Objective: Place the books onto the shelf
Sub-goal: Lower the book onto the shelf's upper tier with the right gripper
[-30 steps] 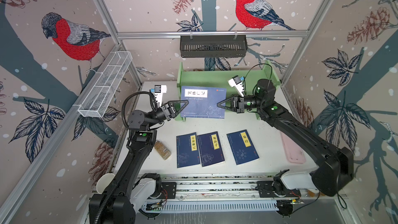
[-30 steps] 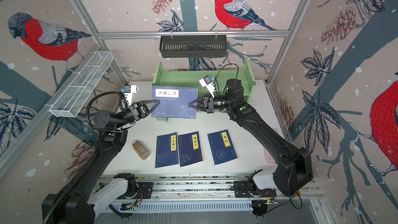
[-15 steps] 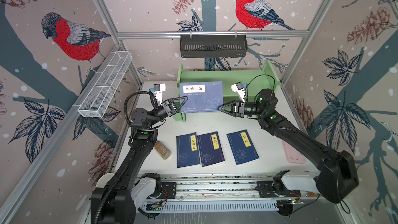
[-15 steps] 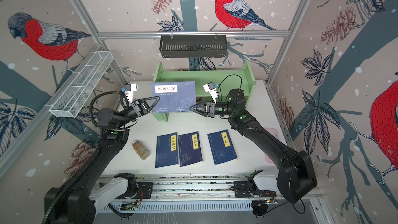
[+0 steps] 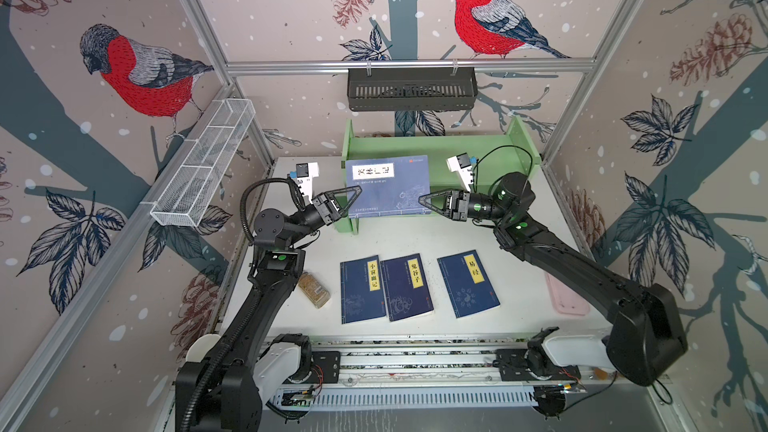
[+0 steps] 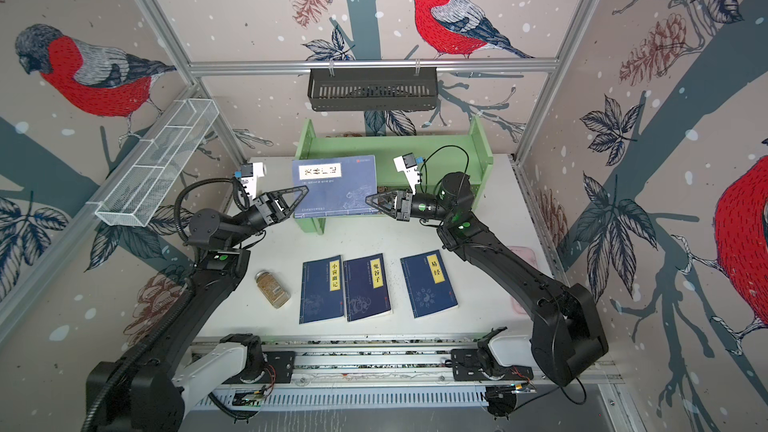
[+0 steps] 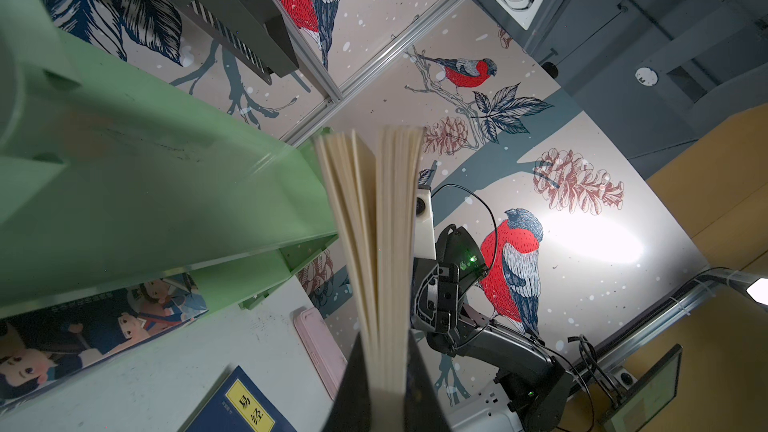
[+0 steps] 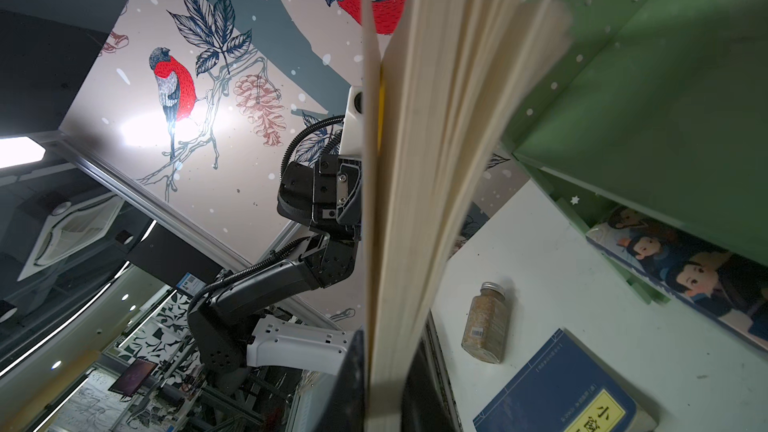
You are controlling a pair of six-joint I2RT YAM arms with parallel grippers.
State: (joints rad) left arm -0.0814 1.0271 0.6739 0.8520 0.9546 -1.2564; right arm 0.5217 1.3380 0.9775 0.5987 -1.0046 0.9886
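Moved: book (image 5: 388, 184) has shifted slightly back toward shelf (image 5: 440, 145).
Top views: left gripper (image 5: 356, 192) and right gripper (image 5: 422, 200) pinch book's opposite edges, before shelf; three books (image 5: 405, 286) flat on table (image 5: 415, 234).
Left wrist: claw clamped on fanned pages; cartoon book (image 7: 95, 326) in shelf's lower tier.
Right wrist: claw clamped on pages; jar (image 8: 486, 326) on table.

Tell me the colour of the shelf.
The shelf is light green, clearest in both top views.

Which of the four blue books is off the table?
The blue book before the green shelf, gripped at opposite edges by left hand and right hand. The other three lie flat on the table.
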